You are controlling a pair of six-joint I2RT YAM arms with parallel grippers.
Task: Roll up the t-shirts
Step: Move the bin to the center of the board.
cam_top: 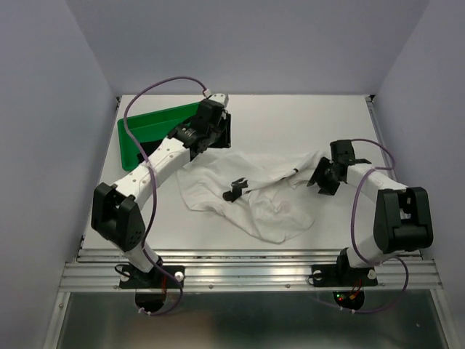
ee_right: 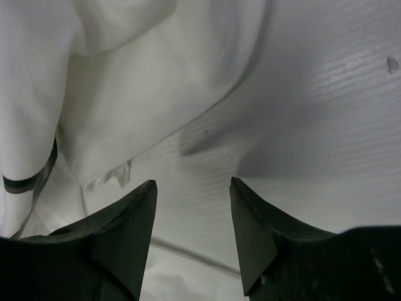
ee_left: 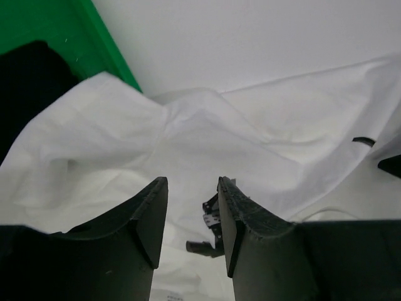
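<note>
A wrinkled white t-shirt (cam_top: 269,203) lies spread loosely across the middle of the white counter (cam_top: 290,116). It runs from just near the green tray (cam_top: 145,134) at the far left across to the right arm's end, and its bulk sags toward the near edge. It is crumpled and unrolled, with folds and ridges over its whole surface. A small black object (cam_top: 234,190) sits on the cloth left of centre; what it is cannot be made out.

The left gripper (cam_top: 220,132) hangs at the shirt's far left edge, beside the tray's right end. In the left wrist view, the left gripper (ee_left: 192,182) has its two fingers apart with nothing between them. The shirt (ee_left: 207,138) is bunched below, a corner of the tray (ee_left: 37,19) shows at the upper left, and the small black object (ee_left: 210,227) lies in the gap below the fingers.

The right gripper (cam_top: 320,180) is at the shirt's right end, well apart from the left one. In its own wrist view, the right gripper (ee_right: 193,183) is likewise spread and holds nothing. Folded cloth (ee_right: 125,81) fills the upper left of this view. Whether the pale surface directly under the fingers is fabric or bare counter cannot be told.
</note>
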